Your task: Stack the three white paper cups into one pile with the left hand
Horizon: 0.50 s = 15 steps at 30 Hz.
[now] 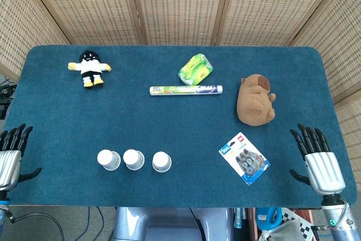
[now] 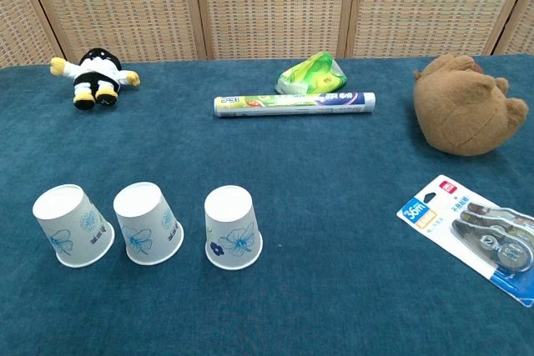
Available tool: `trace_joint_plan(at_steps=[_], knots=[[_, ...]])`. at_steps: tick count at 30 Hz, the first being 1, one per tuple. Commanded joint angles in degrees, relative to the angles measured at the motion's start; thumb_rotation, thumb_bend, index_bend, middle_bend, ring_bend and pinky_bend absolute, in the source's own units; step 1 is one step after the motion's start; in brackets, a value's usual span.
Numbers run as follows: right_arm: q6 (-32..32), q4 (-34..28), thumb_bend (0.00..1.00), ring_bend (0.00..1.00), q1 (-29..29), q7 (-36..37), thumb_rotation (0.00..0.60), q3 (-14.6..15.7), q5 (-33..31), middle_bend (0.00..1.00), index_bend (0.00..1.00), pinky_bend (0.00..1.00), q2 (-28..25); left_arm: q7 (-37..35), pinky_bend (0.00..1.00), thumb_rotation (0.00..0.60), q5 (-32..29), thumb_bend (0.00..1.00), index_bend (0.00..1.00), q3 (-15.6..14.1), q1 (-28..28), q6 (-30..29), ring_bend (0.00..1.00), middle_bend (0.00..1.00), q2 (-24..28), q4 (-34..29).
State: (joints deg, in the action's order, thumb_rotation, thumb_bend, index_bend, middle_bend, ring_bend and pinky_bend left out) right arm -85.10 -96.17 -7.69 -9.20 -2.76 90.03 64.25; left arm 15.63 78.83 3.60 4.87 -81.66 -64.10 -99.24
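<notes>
Standing upside down in a row near the tabletop's (image 1: 56, 117) front edge, the three paper cups (image 1: 135, 160) lie right of the left hand (image 1: 12, 153), whose empty fingers (image 1: 16, 135) are spread.

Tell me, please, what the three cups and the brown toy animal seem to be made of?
The three cups look like thin white paper, matte, with blue flowers printed on their walls. They stand upside down. The brown toy animal looks like soft plush fabric: its surface is fuzzy and its shape is rounded.
</notes>
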Motion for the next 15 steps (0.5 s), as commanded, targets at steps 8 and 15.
trace_joint_plan(at_steps=[8, 15], knots=[[-0.3, -0.1, 0.0, 0.0, 0.3, 1.1, 0.6, -0.2, -0.2, 0.0, 0.0, 0.0, -0.4, 0.6, 0.0, 0.6, 1.6, 0.11, 0.0, -0.9, 1.2, 1.4, 0.0, 0.0, -0.9, 0.2], [-0.8, -0.3, 0.0, 0.0, 0.5, 2.4, 0.6, -0.6, -0.5, 0.0, 0.0, 0.0, -1.0, -3.7, 0.0, 0.6, 12.3, 0.11, 0.0, -2.1, 10.5, 12.2, 0.0, 0.0, 0.8, -5.2]])
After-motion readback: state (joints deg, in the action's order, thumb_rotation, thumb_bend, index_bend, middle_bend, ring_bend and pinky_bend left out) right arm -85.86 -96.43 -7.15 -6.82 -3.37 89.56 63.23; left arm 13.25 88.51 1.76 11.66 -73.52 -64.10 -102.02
